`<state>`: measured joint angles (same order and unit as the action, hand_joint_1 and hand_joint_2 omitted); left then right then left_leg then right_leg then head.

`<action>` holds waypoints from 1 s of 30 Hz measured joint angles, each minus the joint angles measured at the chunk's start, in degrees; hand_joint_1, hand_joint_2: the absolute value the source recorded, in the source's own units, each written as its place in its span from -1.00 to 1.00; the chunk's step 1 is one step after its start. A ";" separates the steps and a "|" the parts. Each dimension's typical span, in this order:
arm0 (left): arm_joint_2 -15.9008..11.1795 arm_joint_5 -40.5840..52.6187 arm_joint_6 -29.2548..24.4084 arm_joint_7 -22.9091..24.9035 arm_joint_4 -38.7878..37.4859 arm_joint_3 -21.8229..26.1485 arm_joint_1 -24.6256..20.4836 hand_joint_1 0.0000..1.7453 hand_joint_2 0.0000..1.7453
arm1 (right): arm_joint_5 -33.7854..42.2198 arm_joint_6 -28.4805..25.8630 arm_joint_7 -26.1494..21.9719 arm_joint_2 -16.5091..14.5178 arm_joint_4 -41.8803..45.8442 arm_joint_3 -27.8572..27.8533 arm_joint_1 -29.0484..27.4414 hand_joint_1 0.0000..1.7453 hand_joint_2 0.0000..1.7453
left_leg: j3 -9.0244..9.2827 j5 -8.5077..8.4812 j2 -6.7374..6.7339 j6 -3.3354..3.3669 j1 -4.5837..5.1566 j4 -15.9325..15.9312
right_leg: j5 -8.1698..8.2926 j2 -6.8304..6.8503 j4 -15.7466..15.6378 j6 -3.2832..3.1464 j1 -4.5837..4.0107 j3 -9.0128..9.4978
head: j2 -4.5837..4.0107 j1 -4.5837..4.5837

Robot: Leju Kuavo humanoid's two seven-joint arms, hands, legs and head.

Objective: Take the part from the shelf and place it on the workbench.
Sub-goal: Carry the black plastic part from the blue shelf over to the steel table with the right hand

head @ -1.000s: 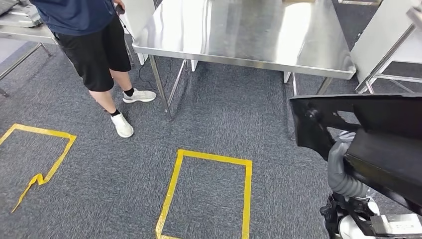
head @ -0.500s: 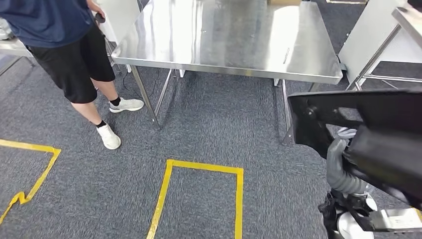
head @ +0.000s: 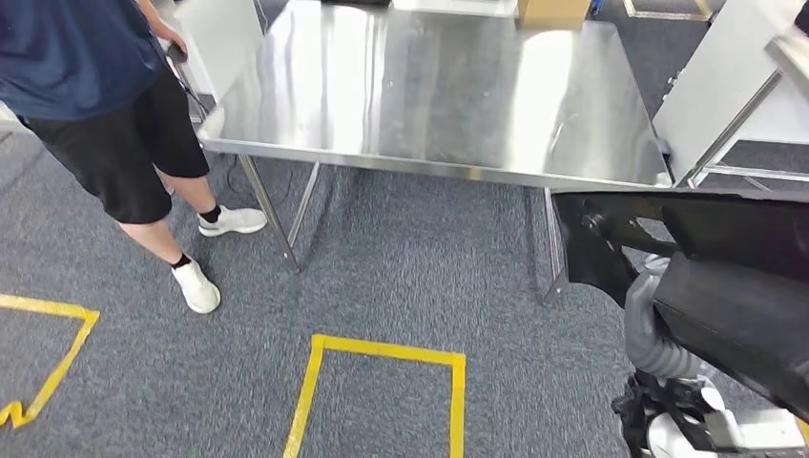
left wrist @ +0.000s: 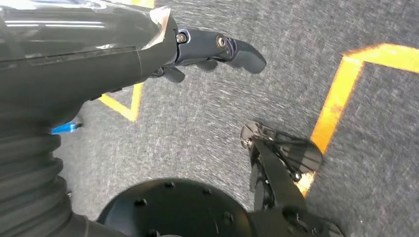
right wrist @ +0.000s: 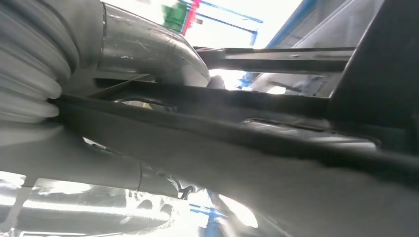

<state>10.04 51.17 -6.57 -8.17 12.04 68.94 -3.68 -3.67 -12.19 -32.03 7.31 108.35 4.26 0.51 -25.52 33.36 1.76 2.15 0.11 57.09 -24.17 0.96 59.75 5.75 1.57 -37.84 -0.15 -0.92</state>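
We note a grey carpet floor [head: 401,277] marked with yellow tape outlines [head: 382,391]. Ahead stands the stainless steel workbench [head: 429,95], its top bare and reflective, with a cardboard box [head: 551,11] at its far edge. More metal tables stand at the right [head: 763,95] and behind the person. A person [head: 105,114] in a dark blue shirt, black shorts and white shoes stands at the workbench's left corner, holding a small dark object near the table edge.

The part [head: 706,277], a large black panel with angled ribs, sits low at the right of the head view, well short of the workbench and above the floor. We see it carried at the right arm; in the right wrist view the part [right wrist: 276,143] crosses directly in front of the right hand [right wrist: 143,59], whose thumb lies against it. We judge the right hand grips the part.

The left hand [left wrist: 197,54] hangs over the carpet, fingers extended and apart, holding nothing.
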 joint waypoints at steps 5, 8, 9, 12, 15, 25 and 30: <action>0.09 0.01 -0.03 -0.02 -0.03 -0.01 -0.70 -1.00 1.00 | 0.07 -0.01 -0.03 -0.01 0.22 -0.04 0.30 1.00 1.00 | -6.16 -3.00 -1.05 -1.31 -0.37 11.22 | -1.62 -0.46 -1.11 -4.50 0.27 3.68 | 0.00 0.53; 0.09 0.02 -0.11 -0.07 -0.03 -0.01 -0.58 -1.00 1.00 | 0.32 0.03 -0.10 -0.06 0.22 -0.02 0.27 1.00 1.00 | -13.59 1.81 -1.33 -1.93 -0.44 17.71 | -3.87 -0.65 -1.53 -5.19 0.21 6.57 | 0.00 0.60; 0.06 0.07 -0.13 -0.07 -0.03 -0.01 -0.49 -1.00 1.00 | 0.45 0.04 -0.15 -0.07 0.18 -0.02 0.25 1.00 1.00 | -15.12 3.79 -1.38 -2.01 -0.47 17.47 | -4.73 -0.78 -1.53 -5.16 0.23 7.64 | 0.00 0.61; -0.01 0.23 -0.24 -0.07 -0.03 -0.01 -0.23 -1.00 1.00 | 0.83 0.07 -0.46 -0.05 -0.05 -0.02 0.23 1.00 1.00 | -16.55 -0.04 -1.63 -1.59 -0.52 10.46 | -7.60 -1.02 -1.63 -4.83 0.28 11.07 | 0.00 0.62; -0.06 0.37 -0.56 -0.05 -0.04 -0.02 -0.13 -1.00 1.00 | 1.16 0.10 -0.84 -0.03 -0.47 0.01 0.22 1.00 1.00 | -15.77 -10.01 -1.57 -0.53 -0.14 4.07 | -10.09 -1.28 -2.20 -3.89 -0.18 13.66 | 0.00 0.80; 0.17 0.72 -1.03 -0.22 -0.07 -0.03 -0.41 -1.00 1.00 | 1.54 0.10 -1.31 0.77 -1.85 0.10 0.51 1.00 1.00 | -7.07 -6.71 -0.42 2.18 0.31 1.11 | -15.81 -1.33 12.81 -3.15 -0.68 0.63 | 0.00 0.58; 0.40 0.68 -1.04 -0.20 -0.17 -0.03 -0.38 -1.00 1.00 | 1.62 0.06 -1.34 0.89 -2.47 0.27 0.63 1.00 1.00 | -2.76 -2.71 0.30 1.64 0.64 0.64 | -4.20 -0.92 -0.19 -1.72 -1.69 0.82 | 0.00 0.70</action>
<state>10.44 51.85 -7.62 -8.37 11.86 68.91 -4.06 -2.05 -12.12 -33.37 8.19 105.88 4.54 1.13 -28.28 30.64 2.07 3.80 0.75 57.73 -28.37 0.05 59.56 4.03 -0.12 -37.02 -0.15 -0.22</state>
